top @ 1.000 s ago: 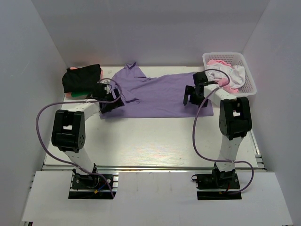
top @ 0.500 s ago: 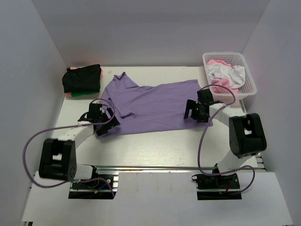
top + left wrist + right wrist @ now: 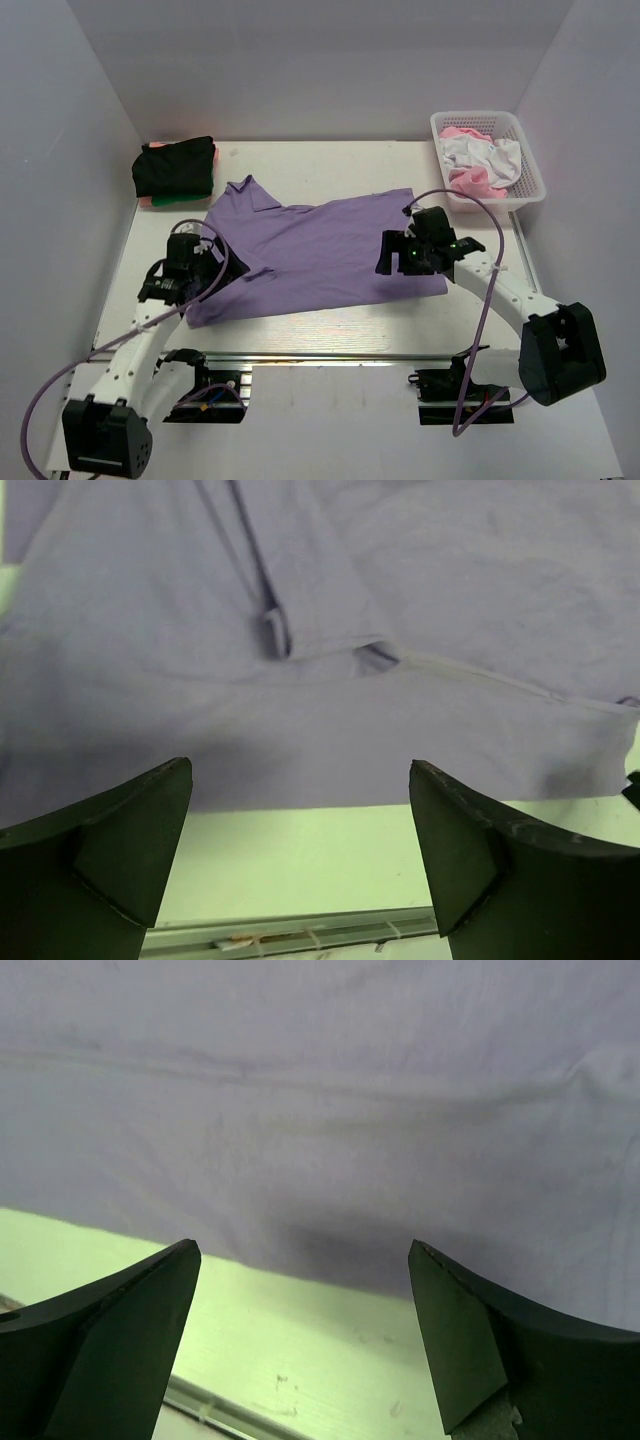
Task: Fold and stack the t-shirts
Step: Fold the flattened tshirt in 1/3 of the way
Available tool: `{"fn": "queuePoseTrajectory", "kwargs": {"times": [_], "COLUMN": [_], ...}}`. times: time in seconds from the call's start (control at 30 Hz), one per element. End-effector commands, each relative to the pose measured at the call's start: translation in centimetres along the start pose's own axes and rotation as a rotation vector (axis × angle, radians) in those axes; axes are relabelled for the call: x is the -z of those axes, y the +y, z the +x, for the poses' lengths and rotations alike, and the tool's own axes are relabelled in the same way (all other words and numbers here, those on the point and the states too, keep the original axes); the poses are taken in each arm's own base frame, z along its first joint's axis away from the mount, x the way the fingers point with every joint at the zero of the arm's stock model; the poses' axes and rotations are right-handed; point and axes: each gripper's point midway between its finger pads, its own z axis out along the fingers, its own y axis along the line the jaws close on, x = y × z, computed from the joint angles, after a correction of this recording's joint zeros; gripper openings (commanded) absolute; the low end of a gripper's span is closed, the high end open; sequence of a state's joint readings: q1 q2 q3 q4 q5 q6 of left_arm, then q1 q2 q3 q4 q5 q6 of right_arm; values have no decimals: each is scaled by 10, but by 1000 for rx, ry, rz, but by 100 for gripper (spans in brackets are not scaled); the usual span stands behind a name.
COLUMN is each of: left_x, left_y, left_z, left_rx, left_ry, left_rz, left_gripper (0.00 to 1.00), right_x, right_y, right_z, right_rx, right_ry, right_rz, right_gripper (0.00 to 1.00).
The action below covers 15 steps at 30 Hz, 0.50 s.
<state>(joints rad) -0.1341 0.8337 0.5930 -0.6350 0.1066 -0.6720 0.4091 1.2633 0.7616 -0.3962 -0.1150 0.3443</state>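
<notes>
We note the left gripper (image 3: 300, 780) with jaws spread wide and nothing between them, poised over the near edge of the purple shirt (image 3: 310, 250) at its left end. The right gripper (image 3: 305, 1260) is equally wide and empty, over the same edge at the right end. The shirt lies spread mid-table (image 3: 330, 165), collar far left. A folded black shirt (image 3: 175, 165) sits in the far left corner, and a basket (image 3: 535, 190) of pink and white cloth far right

purple t-shirt (image 3: 320, 250) 1 | folded stack (image 3: 175, 168) 1 | basket (image 3: 510, 200) 1 | left end effector (image 3: 300, 768), right end effector (image 3: 303, 1247) 2
</notes>
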Motion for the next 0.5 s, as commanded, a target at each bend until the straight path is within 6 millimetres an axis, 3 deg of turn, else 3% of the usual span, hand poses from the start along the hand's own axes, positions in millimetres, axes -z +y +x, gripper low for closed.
{"fn": "queuePoseTrajectory", "kwargs": {"times": [0.0, 0.2, 0.47], "left_x": [-12, -32, -58], "left_y": [-24, -17, -18], "left_z": [-7, -3, 5], "left_rx": [-60, -89, -76], "left_ry": [30, 71, 92], "left_rz": [98, 60, 88], "left_gripper": [100, 100, 80], "right_x": [8, 12, 9], "right_y": [7, 0, -9], "right_z": [-37, -50, -48], "right_rx": [64, 65, 40], "right_ry": [-113, -159, -143], "right_rz": [4, 58, 100], "right_gripper": [90, 90, 90]}}
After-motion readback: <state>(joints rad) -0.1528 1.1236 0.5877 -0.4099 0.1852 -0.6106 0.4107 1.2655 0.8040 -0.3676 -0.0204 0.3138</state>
